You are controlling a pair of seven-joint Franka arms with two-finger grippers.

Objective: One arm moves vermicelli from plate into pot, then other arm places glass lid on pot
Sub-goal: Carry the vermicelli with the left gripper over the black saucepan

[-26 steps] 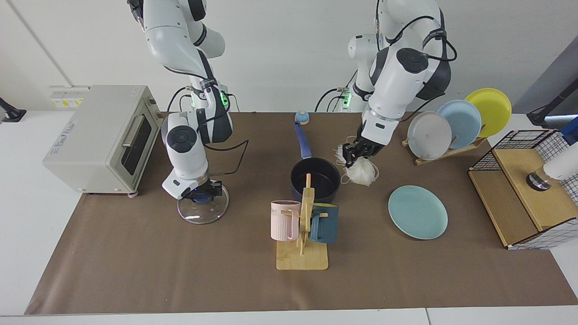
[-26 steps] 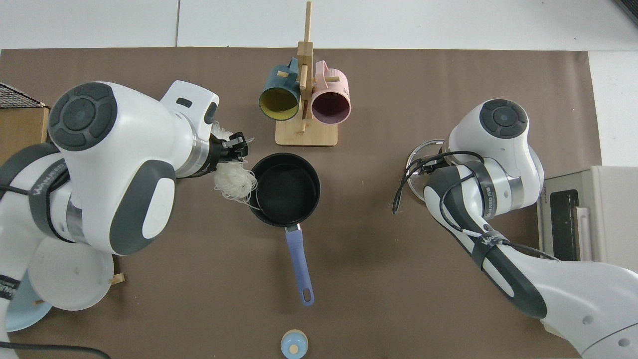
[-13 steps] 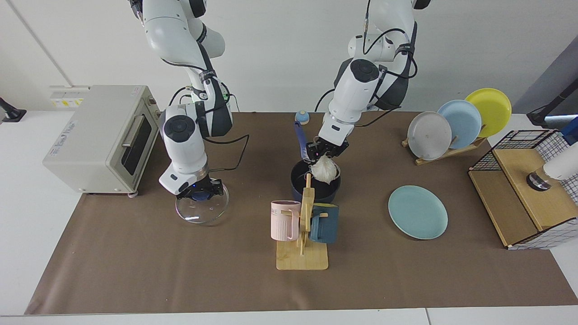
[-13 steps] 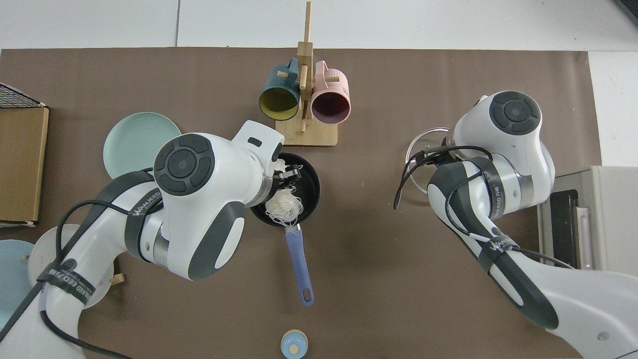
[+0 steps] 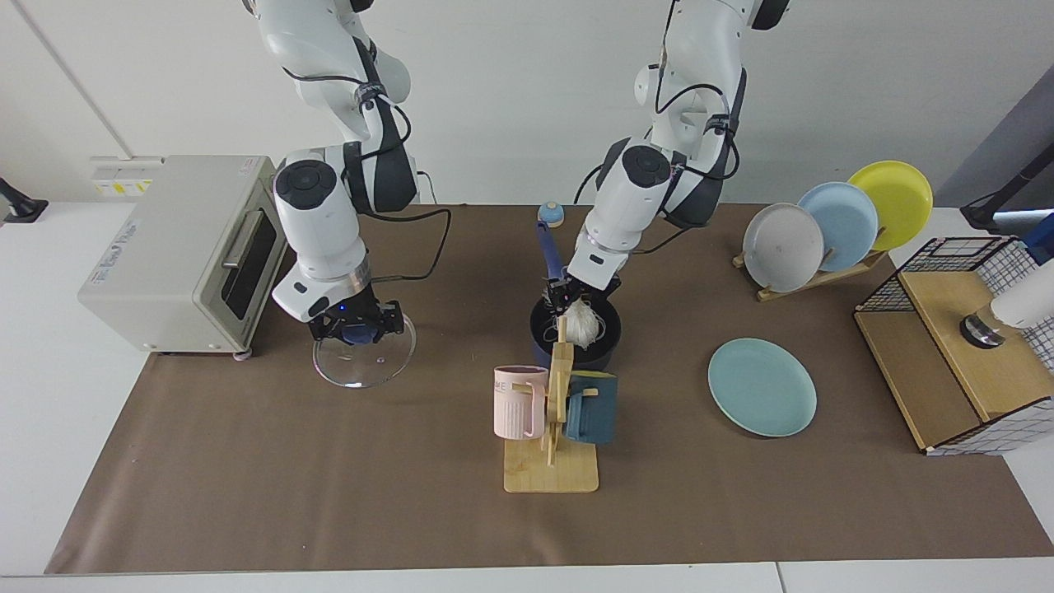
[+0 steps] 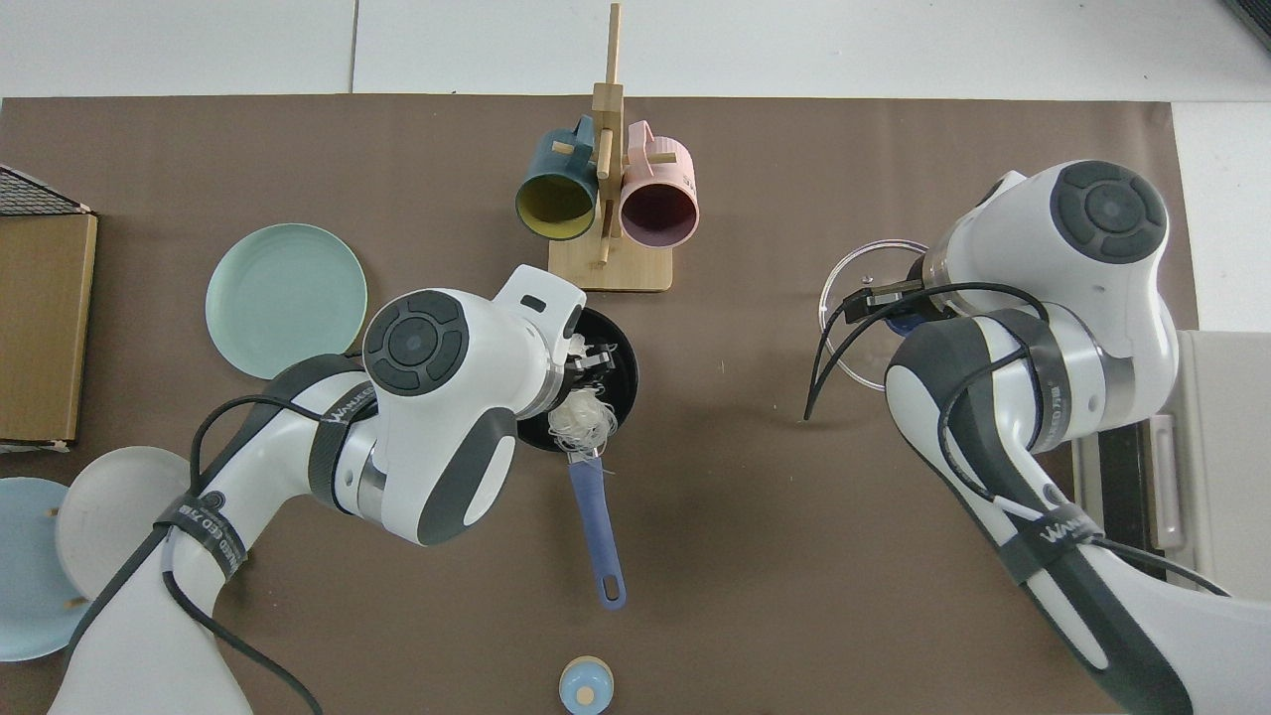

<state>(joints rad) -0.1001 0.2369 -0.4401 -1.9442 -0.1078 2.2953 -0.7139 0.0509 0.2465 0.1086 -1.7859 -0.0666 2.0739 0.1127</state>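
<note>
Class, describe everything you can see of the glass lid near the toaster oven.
The glass lid is a round clear disc with a thin metal rim and a blue central knob. The right gripper grips that knob from above. The disc hangs roughly level, well above the brown mat, beside the toaster oven, well away from the pot.

Robot arms: two, white with dark joints. Two-finger grippers: two, left gripper (image 5: 576, 294) and right gripper (image 5: 356, 325).

Plates: four.
- one round pale-teal plate (image 5: 762, 387) flat on mat
- three on wooden plate rack (image 5: 811, 276): white plate (image 5: 782, 235), light-blue plate (image 5: 840, 214), yellow plate (image 5: 893, 198)

Mugs: two on wooden mug stand (image 5: 553, 461): pink ribbed mug (image 5: 519, 402), dark-teal mug (image 5: 591, 408).

Single items:
- dark-navy saucepan with long blue handle (image 6: 594, 521)
- clump of white vermicelli (image 5: 580, 323)
- clear glass lid with blue knob (image 5: 364, 361)
- beige toaster oven (image 5: 185, 251)
- wire-and-wood basket (image 5: 972, 346)
- small blue round bell-like object (image 6: 586, 685)
- brown table mat (image 5: 329, 494)
</note>
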